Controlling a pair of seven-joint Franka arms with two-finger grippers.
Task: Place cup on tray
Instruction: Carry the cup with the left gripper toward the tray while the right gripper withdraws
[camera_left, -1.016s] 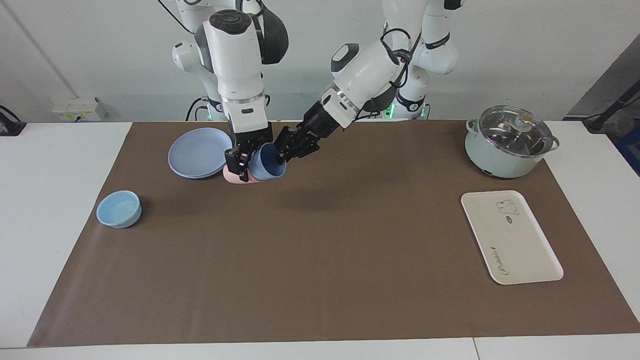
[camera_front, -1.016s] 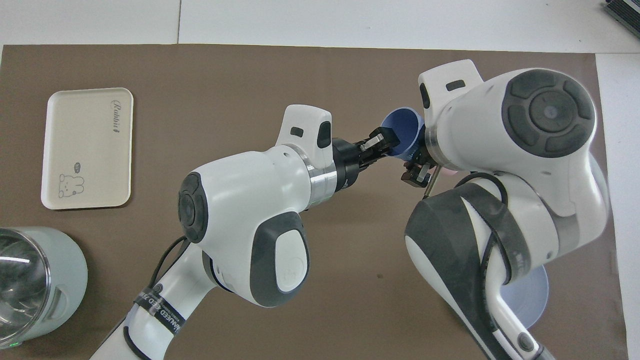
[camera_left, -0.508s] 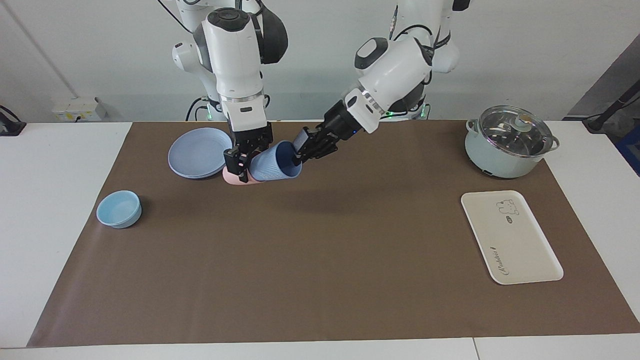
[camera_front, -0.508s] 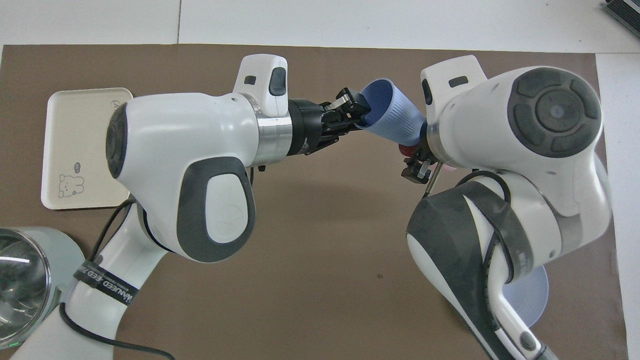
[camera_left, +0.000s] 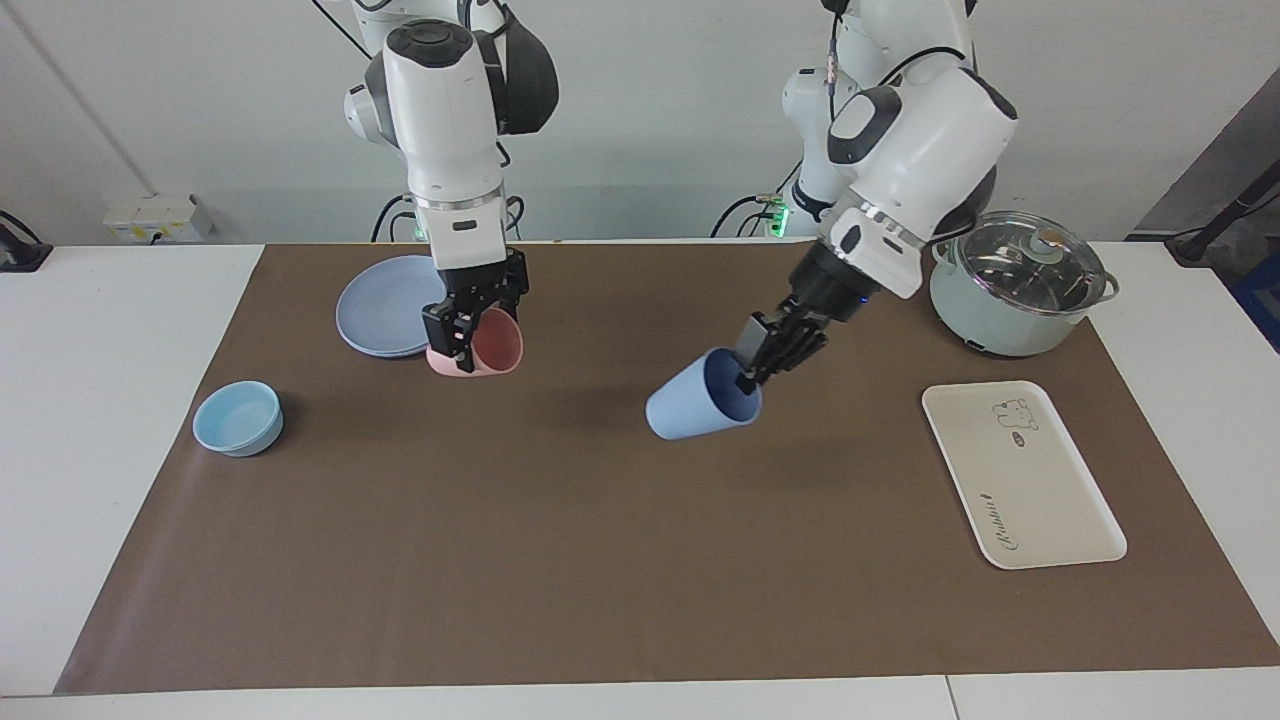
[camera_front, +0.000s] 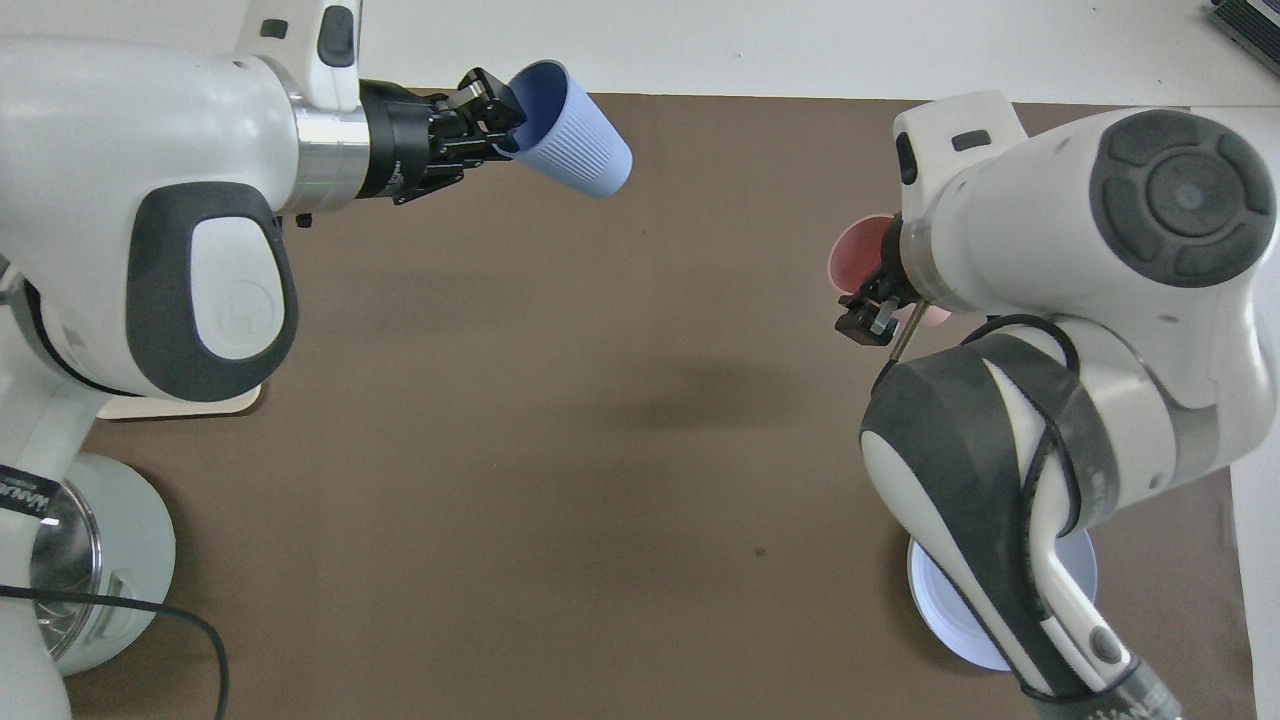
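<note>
periwinkle cup (camera_left: 697, 405) now pulled free of the pink cup (camera_left: 482, 345), a second ago nested in it. carried tilted by the left gripper (camera_left: 752, 372), pinched shut on its rim, over the mat's middle toward the tray (camera_left: 1020, 474). right gripper (camera_left: 458, 338) clamped on pink cup beside blue plate (camera_left: 390, 305). separation done; transport and setting down remain.
</note>
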